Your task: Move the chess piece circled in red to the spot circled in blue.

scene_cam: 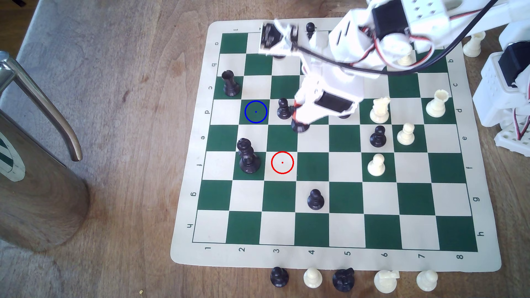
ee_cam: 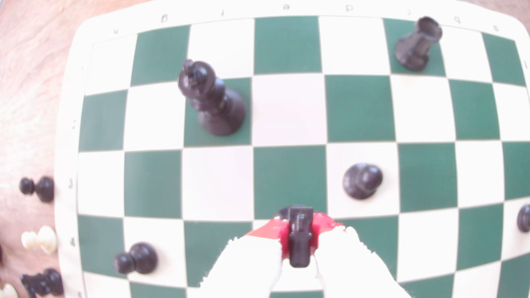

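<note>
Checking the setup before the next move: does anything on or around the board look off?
The red-circled square is bare; the black knight is clamped in the gripper. The black pieces beside the board's edge stand upright.

exterior view: bright, even daylight. white arm [scene_cam: 352,57] overexposed, detail lost, edges smeared by motion blur; its camera block toward 12 o'clock ghosted. chessboard [scene_cam: 338,229] sharp, square edges and rim numbers legible. shadows soft and short. metal cylinder [scene_cam: 37,183] at 9 o'clock shows a dull sheen.

wrist view: washed out, cream squares of the board [ee_cam: 289,114] bloom near centre. whole frame soft. strong barrel distortion, board edges bow at 12, 3 and 9 o'clock. gripper [ee_cam: 299,252] fingers at 6 o'clock blown white, out of focus.
</note>
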Controlling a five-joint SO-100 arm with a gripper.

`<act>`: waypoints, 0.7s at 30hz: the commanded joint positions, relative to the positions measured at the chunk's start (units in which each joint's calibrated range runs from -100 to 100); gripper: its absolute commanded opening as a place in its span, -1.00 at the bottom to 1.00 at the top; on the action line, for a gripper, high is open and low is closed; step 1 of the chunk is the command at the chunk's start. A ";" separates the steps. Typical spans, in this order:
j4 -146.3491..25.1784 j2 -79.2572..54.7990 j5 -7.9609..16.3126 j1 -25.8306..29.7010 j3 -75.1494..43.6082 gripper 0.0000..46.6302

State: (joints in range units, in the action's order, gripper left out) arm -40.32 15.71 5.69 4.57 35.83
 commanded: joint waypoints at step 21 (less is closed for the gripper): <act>-24.71 18.67 -0.49 -7.11 -19.88 -0.98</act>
State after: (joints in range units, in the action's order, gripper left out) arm -62.23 34.14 5.30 -2.21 29.24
